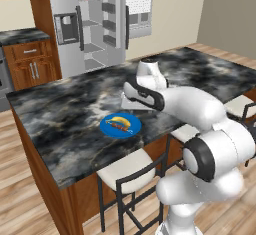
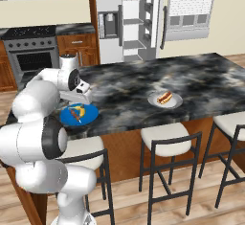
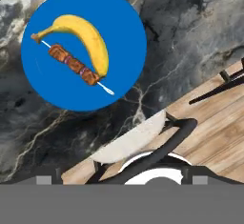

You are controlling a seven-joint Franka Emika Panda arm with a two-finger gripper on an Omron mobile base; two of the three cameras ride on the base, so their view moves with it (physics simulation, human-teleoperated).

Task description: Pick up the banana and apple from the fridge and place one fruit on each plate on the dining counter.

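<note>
Hand view: banana [image 3: 83, 39] rests on blue plate [image 3: 119, 18] beneath the spread, empty tool.

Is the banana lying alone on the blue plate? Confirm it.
No, the banana shares the blue plate with a brown skewer beside it.

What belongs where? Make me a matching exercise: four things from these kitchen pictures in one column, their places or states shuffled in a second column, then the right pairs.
Things:
1. banana
2. hot dog
3. fridge
4. stool

Places or states:
A. right door open, at the back
B. on the blue plate, beside a skewer
C. on the floor, under the counter edge
D. on the pale plate

Pairs: 1-B, 2-D, 3-A, 4-C
</note>
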